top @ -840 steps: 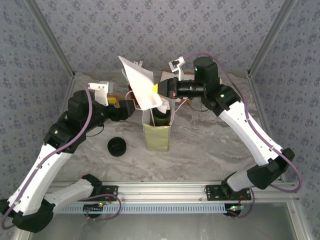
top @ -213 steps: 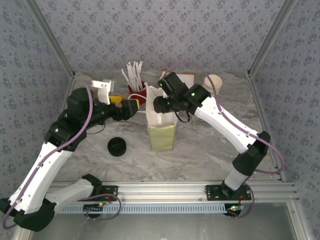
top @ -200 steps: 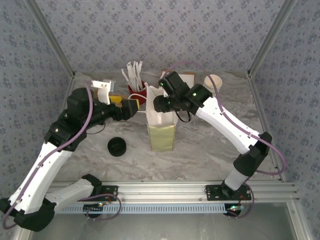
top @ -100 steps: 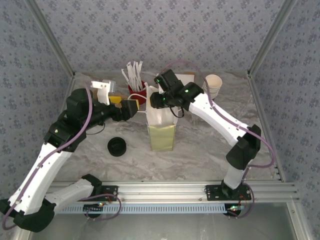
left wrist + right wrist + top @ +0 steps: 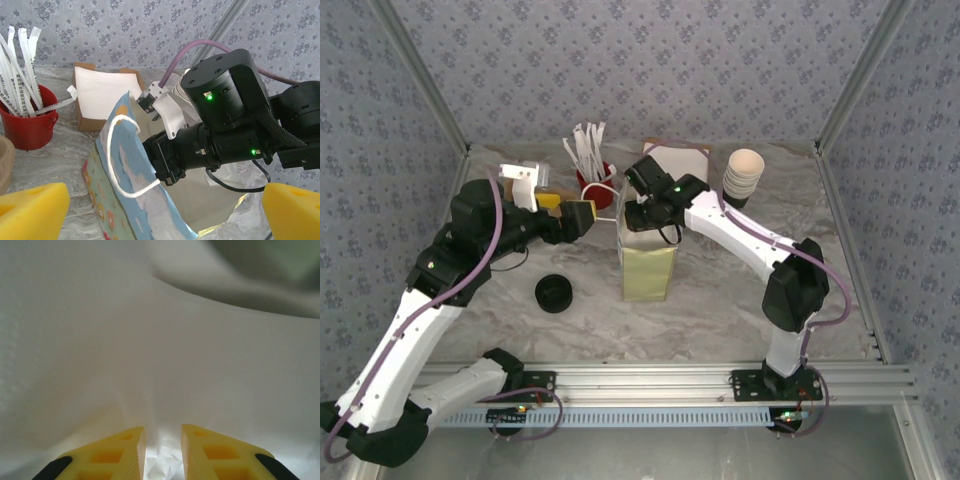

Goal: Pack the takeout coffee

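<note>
Though we cannot make out the takeout coffee with certainty, a blurred dark green shape [image 5: 280,262] sits at the top right of the right wrist view, among the white inner walls of the paper bag [image 5: 647,272]; whether that is the cup we cannot tell. We see the right gripper [image 5: 162,452] inside the bag's open mouth, its arm entering from the far right, its yellow fingers a narrow gap apart with nothing between them. The bag stands upright at the middle of the marble table [image 5: 740,300]. Just left of its top the left gripper [image 5: 162,212] hangs with jaws spread wide, holding nothing. A red cup of wrapped straws [image 5: 595,183] stands just behind and left of the bag, a stack of unlidded cups [image 5: 742,177] far right, a lone black lid [image 5: 554,293] near left
</note>
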You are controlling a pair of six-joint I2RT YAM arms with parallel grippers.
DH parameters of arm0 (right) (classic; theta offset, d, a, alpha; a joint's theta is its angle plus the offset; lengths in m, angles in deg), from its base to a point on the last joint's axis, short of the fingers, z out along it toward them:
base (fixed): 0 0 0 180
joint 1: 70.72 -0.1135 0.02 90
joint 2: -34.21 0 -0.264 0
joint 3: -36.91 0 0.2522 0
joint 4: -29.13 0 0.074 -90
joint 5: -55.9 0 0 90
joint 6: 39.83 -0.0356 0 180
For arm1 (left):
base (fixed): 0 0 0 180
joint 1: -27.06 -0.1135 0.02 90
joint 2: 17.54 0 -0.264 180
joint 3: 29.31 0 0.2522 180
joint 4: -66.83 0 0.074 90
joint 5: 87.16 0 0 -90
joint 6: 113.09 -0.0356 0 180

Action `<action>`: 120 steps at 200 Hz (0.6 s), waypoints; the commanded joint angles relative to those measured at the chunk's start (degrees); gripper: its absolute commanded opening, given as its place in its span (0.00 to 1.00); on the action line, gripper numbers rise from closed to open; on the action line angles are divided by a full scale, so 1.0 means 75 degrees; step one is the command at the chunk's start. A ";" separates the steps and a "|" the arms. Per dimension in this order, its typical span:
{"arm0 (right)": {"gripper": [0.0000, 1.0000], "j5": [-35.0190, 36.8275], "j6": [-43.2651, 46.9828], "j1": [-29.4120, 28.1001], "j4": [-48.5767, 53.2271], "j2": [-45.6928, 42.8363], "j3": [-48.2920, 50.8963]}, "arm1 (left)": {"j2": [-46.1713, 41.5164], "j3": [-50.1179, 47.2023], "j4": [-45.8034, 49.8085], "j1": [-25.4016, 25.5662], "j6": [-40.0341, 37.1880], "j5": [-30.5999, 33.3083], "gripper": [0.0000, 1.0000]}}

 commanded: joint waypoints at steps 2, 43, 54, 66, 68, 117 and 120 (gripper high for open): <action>0.27 0.0334 -0.0181 -0.0013 0.0311 0.0153 0.0023 | -0.0089 -0.0066 -0.0159 -0.0035 -0.0088 -0.0010 0.99; 0.28 0.0332 -0.0060 -0.0084 0.0772 -0.0109 -0.0901 | -0.0116 -0.0186 -0.0192 -0.0032 -0.0063 0.0026 0.99; 0.29 0.0249 0.0014 -0.0092 0.0929 -0.0254 -0.1269 | -0.0126 -0.0199 -0.0184 -0.0032 -0.0092 0.0080 0.99; 0.30 0.0186 0.0131 -0.0108 0.1045 -0.0415 -0.1648 | -0.0122 -0.0215 -0.0177 -0.0044 -0.0139 0.0190 0.99; 0.31 0.0183 0.0144 -0.0108 0.1052 -0.0453 -0.1709 | -0.0123 -0.0214 -0.0181 -0.0050 -0.0152 0.0218 0.99; 0.39 0.0829 0.0654 -0.0008 0.1073 -0.1832 -0.1991 | -0.0021 -0.0379 -0.0217 -0.0533 -0.0397 0.1378 0.99; 0.40 0.0919 0.0683 0.0013 0.1029 -0.1955 -0.1902 | -0.0005 -0.0431 -0.0257 -0.0625 -0.0392 0.1404 0.99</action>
